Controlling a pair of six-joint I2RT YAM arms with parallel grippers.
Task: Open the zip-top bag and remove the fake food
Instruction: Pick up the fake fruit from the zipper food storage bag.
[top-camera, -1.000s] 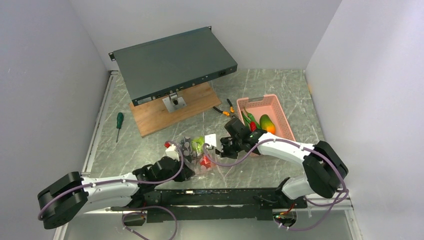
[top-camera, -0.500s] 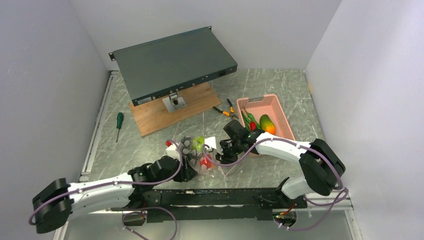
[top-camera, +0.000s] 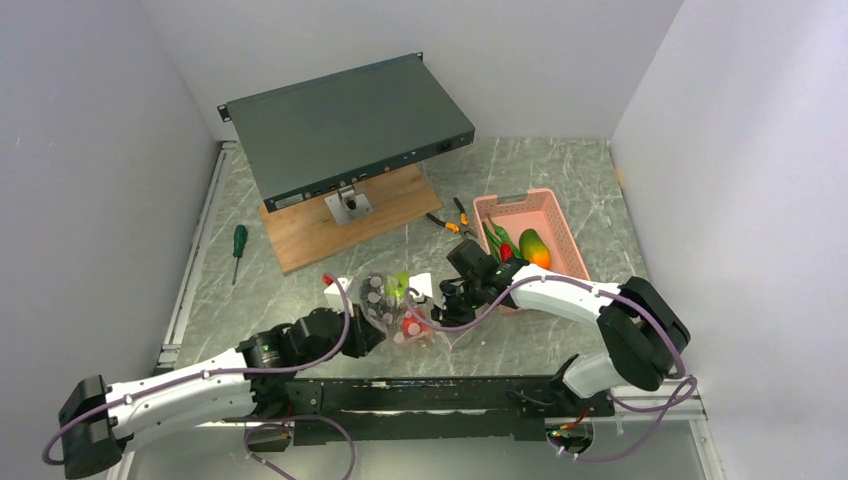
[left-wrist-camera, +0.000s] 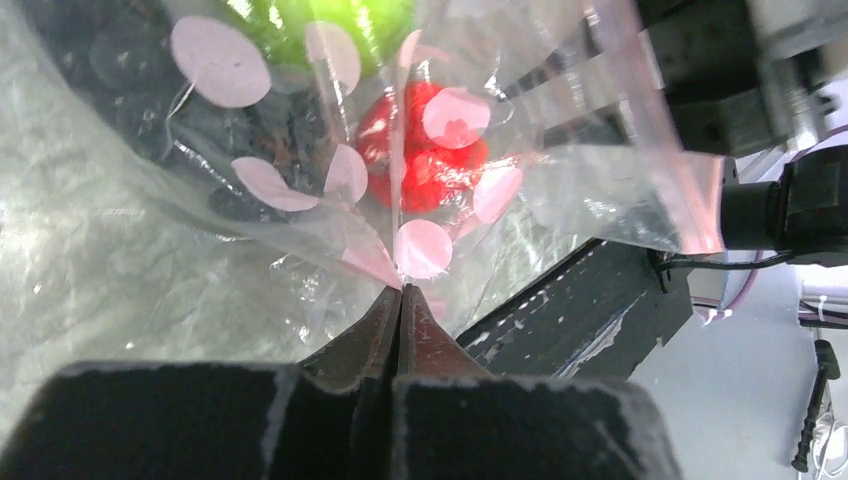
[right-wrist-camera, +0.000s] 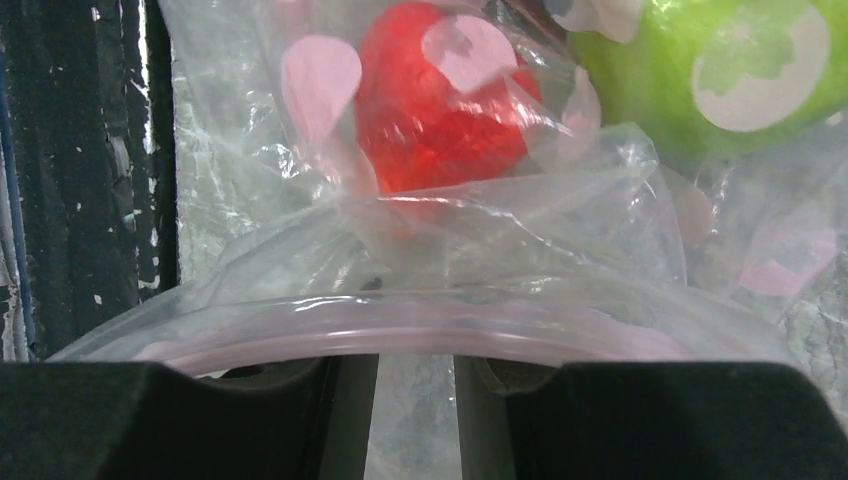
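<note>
The zip-top bag, clear with pinkish dots, lies between my two grippers near the table's front. Inside it are a green apple, a red piece and dark grapes. My left gripper is shut on a fold of the bag, its jaws pressed together at the tips. My right gripper sits at the bag's mouth. Its jaws stand a small gap apart, and the pink zip rim lies across them. The red piece and the apple lie just beyond.
A pink basket at the right holds a mango, green pods and a red piece. Orange-handled pliers lie left of it. A grey rack unit on a wooden board stands behind. A green screwdriver lies at the left.
My left gripper has risen straight up with its fold of the bag, bunching the bag. My right gripper has barely moved.
</note>
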